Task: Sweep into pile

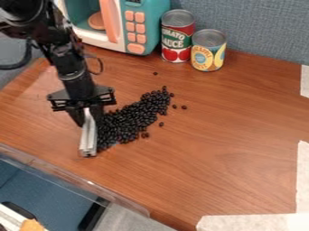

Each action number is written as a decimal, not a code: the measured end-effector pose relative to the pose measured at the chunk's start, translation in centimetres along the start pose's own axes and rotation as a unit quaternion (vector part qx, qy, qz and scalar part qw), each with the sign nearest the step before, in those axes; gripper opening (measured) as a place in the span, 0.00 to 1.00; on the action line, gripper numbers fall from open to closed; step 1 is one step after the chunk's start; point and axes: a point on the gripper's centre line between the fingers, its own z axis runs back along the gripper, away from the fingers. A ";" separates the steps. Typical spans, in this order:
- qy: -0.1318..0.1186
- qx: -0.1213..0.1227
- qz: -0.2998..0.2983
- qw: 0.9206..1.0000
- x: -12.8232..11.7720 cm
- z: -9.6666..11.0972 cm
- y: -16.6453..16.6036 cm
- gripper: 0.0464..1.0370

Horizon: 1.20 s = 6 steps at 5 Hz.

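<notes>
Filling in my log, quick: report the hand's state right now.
Hand: closed, holding the pale metallic-looking bar alongside the pile of black beans.

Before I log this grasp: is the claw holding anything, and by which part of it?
The claw holds a silvery, bar-shaped tool by its upper end, beside the black beans.

Fairly bright, diffuse indoor light, faint sheen on the wooden tabletop (229,135), soft shadows

Black gripper (87,118), jaws clamped on silver bar (89,137), dark beans (134,117) alongside, wooden table (223,135)
</notes>
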 end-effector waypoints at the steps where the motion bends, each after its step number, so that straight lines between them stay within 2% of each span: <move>1: 0.018 -0.007 0.046 0.999 0.0 -0.2 -0.8 0.31; 3: 0.034 -0.029 0.095 0.994 -0.1 -0.5 -2.0 0.31; 4: 0.035 -0.032 0.086 0.995 -0.3 -0.7 -3.5 0.31; 6: 0.047 -0.034 0.083 0.995 -0.6 -0.6 -4.3 0.31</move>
